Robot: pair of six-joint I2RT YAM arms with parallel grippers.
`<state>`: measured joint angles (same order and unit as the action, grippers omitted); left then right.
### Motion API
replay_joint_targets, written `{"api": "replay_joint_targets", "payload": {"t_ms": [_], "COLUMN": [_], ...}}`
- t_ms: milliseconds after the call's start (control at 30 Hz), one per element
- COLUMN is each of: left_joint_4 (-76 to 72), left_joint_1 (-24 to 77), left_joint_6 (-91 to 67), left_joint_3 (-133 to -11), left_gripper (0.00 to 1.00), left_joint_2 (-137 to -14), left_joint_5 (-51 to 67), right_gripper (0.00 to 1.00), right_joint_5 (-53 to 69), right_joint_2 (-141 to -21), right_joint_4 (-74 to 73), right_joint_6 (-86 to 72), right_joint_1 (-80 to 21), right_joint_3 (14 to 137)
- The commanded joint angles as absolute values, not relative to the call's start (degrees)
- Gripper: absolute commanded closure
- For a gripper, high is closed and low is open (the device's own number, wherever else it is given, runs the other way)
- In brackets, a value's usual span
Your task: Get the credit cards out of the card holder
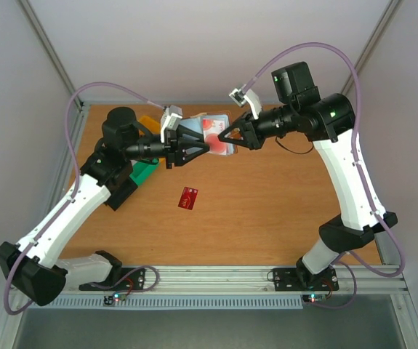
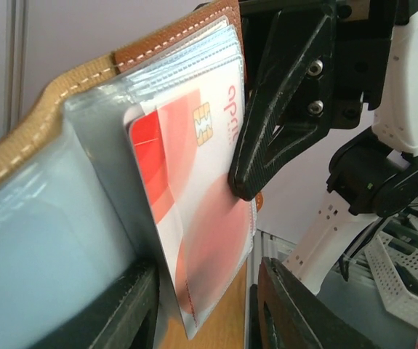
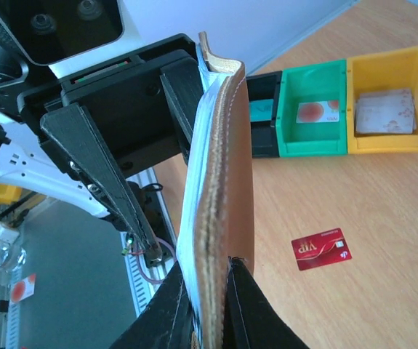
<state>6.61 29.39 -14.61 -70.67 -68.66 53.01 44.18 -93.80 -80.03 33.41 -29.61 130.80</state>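
Above the far middle of the wooden counter (image 1: 281,211), the left arm (image 1: 78,203) and the right arm (image 1: 347,174) reach inward and meet. Each elbow is bent and each forearm runs nearly level toward the other, so the card holder (image 1: 214,127) hangs in the air between them rather than lying flat. This arrangement plausibly lets one arm steady the wallet while the other works at its pockets. At the left, partly under the left arm, stand a yellow bin (image 3: 387,142), a green bin (image 3: 314,147) and a black bin (image 3: 263,145); the green one holds a pale card (image 3: 318,111). The card holder is open and held on edge, with its brown cover outward and its clear sleeves fanned toward the left arm. The right end effector (image 3: 210,316) is clamped on one edge of cover and sleeves together, serving as the vice. The left end effector (image 2: 205,298) has its jaws spread, one on either side of the front sleeve, with no pinch visible. It appears placed to close on the credit card (image 2: 194,196), red and white with a chip, seated in that sleeve. One red card (image 1: 188,197) lies loose on the counter, nearer than the holder and well apart from it. By this evidence, at least one card is out and at least one is not yet drawn.
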Motion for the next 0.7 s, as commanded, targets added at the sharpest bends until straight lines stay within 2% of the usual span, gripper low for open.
{"api": "replay_joint_targets", "payload": {"t_ms": [0,100,333,400,500,667], "left_joint_4": [0.63,1.81,-10.64,-12.03,-8.47,-6.95], "left_joint_1": [30.06,30.15,32.4,32.68,32.7,32.7], "left_joint_6": [-16.15,-14.91,-18.56,-21.11,-20.35,-19.12], "left_joint_3": [-71.69,-72.09,-70.23,-69.79,-70.59,-70.4], "left_gripper": [0.66,0.71,0.69,0.75,0.99,1.0], "left_joint_2": [-70.17,-69.69,-71.46,-71.82,-70.98,-70.25], "left_joint_5": [53.96,54.03,54.8,54.51,53.15,52.36], "right_gripper": [0.99,0.98,0.98,0.98,0.96,0.87], "right_joint_5": [52.91,54.37,57.45,57.34,57.39,56.88], "right_joint_2": [-92.82,-91.09,-91.25,-91.13,-91.32,-90.2], "right_joint_4": [-77.58,-74.95,-69.45,-69.46,-70.68,-68.89], "right_joint_6": [36.29,36.44,33.98,34.33,34.58,34.09], "right_joint_1": [-30.32,-28.21,-26.81,-26.81,-26.81,-26.28], "right_joint_3": [130.26,124.81,121.81,121.22,120.99,118.53]}}
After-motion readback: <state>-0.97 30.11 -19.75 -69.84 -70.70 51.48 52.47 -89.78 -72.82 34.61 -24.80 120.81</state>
